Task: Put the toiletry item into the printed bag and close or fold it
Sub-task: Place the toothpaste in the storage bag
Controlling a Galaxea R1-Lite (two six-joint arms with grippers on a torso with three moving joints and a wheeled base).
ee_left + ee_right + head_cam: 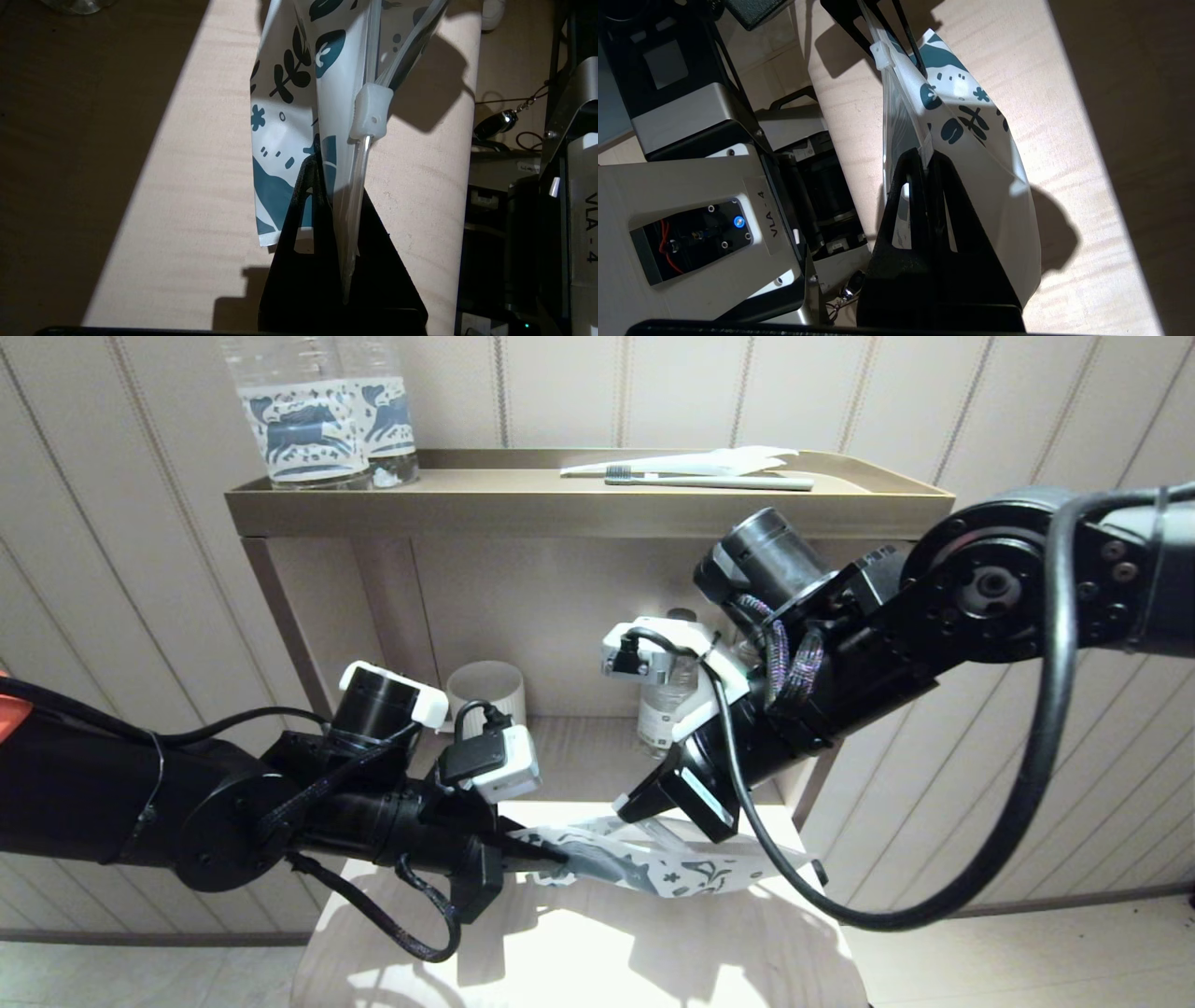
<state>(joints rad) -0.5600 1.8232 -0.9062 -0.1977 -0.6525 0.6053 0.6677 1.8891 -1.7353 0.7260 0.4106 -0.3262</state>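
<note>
Above low table point(579, 943): printed bag point(653, 863) stretched between both grippers, off surface. Left gripper point(551, 859) clamped on one end, right gripper point(667, 807) clamped on zip edge partway along. Toothbrush point(709, 481) on upper shelf point(579, 509), not bagged. Risk: thin plastic slips from pinch if arms pull apart; zip slider point(371, 112) near left fingers may jam.

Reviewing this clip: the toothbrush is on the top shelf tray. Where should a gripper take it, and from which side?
Probably the middle of the handle, coming from above, jaws closing across its width. The toothbrush lies flat and lengthwise on the tray, bristles toward the bottles, a white wrapper right behind it. Both grippers, left and right, are shut on the printed bag.
</note>
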